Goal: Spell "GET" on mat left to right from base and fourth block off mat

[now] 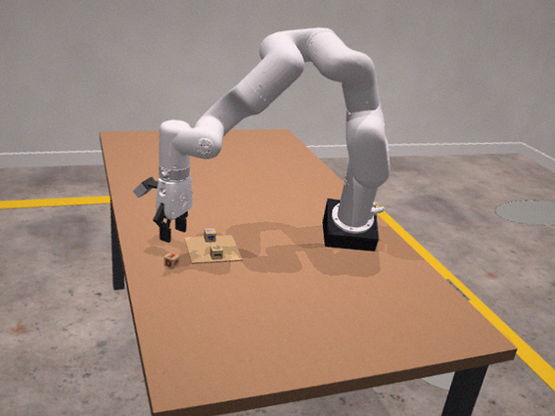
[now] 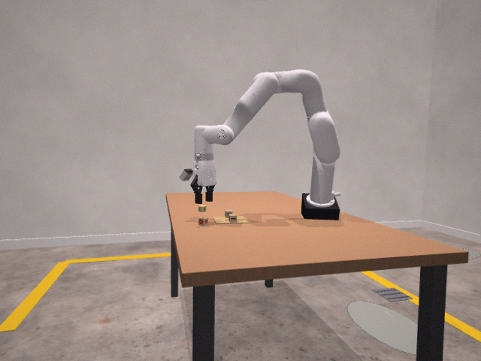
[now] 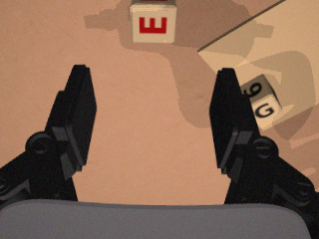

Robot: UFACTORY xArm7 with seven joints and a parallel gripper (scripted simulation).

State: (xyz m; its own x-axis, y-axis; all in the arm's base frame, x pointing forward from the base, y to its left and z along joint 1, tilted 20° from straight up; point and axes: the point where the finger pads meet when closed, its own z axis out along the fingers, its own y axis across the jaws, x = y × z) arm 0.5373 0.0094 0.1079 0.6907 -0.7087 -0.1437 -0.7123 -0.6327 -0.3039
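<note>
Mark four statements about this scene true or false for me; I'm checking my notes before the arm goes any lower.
1. The red-lettered block lies on the mat. False: it lies on the table, off the mat.
2. Two blocks stand on the mat. True.
3. The gripper is shut on the G block. False: it is open, and that block rests on the mat.
4. The green-marked block is off the mat. True.
</note>
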